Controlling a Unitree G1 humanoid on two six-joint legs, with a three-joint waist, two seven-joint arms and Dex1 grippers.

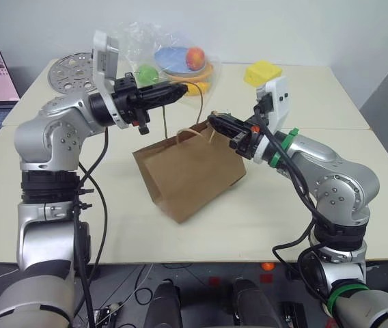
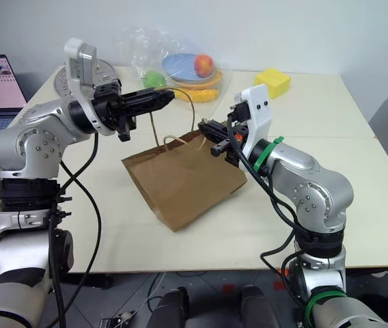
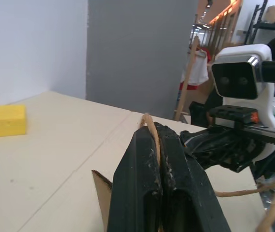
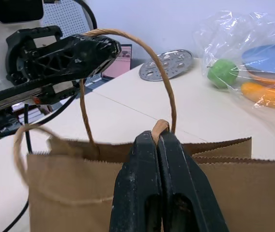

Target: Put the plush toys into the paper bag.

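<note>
Above the tabletop [image 1: 180, 236], the paper bag [image 1: 190, 171] was held tilted, one handle clamped in the left tool [image 1: 180, 89], the other in the right tool [image 1: 214, 121]. To open its mouth, the handles needed drawing apart gently, without tearing.

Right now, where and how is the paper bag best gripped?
By its twisted-paper loop handles, from above: they stand up over the mouth of the paper bag. The left gripper and right gripper each pinch one.
</note>
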